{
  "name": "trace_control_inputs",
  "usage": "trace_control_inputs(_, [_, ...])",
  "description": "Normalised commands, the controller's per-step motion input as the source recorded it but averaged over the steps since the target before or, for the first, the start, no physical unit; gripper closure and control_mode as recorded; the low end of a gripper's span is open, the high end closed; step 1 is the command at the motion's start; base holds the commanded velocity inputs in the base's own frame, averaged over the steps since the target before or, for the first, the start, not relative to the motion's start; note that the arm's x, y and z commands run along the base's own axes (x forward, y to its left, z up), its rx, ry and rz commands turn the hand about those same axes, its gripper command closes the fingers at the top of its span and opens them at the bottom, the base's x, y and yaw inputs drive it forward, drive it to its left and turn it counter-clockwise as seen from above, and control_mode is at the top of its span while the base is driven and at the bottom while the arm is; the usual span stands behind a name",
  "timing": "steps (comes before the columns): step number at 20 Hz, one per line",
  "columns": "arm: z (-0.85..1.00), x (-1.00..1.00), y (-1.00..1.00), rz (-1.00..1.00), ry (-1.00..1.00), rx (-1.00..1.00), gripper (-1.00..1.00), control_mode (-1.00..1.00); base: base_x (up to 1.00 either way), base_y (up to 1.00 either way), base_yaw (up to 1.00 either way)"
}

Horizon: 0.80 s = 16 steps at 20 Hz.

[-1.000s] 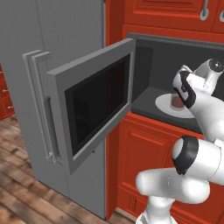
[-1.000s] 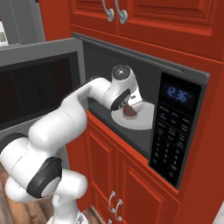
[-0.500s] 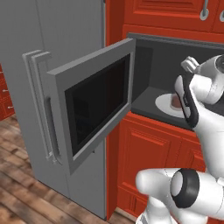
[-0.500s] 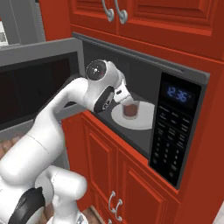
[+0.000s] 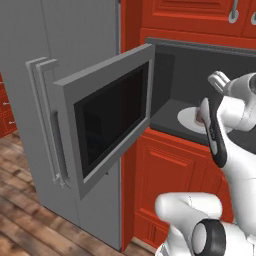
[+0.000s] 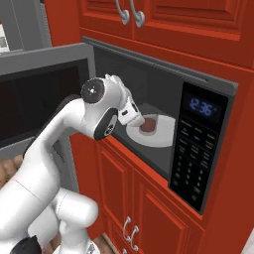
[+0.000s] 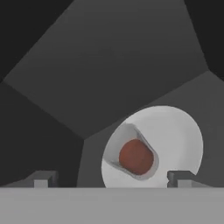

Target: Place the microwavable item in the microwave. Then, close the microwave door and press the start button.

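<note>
Since a second ago our arm has drawn back a little, leaving the small reddish-brown cup [image 7: 136,157] behind on the round white plate [image 7: 179,140]. Nearest us, our gripper [image 7: 111,177] hangs just in front of the plate with its fingertips [image 7: 41,179] wide apart and nothing between them. Past the tips, the cup sits on the near part of the plate, touching it and well clear of both fingers. Around the plate we see the dark floor and walls of the microwave cavity. To the left of the plate, the microwave door [image 5: 107,117] stands swung out wide, its dark glass window facing the tall grey fridge [image 5: 60,45]. To the right of the plate is the black keypad panel [image 6: 196,151]. Red cabinets [image 6: 163,20] frame it all.
</note>
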Motion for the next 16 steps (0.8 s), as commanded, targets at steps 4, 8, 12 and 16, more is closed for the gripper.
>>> trace_control_inputs(4, [0.01,-0.79,0.53,0.0,-0.04,-0.14,-1.0,-1.0,0.0,0.0,0.0])
trace_control_inputs(8, [0.0,-0.78,0.7,0.0,0.02,-0.23,-1.0,-1.0,0.0,0.0,0.0])
trace_control_inputs(12, [0.0,-0.6,0.88,0.04,0.04,-0.32,-1.0,-1.0,0.0,0.0,0.0])
trace_control_inputs(16, [0.0,-0.52,0.73,0.07,0.07,-0.3,-1.0,-1.0,0.0,0.0,0.0])
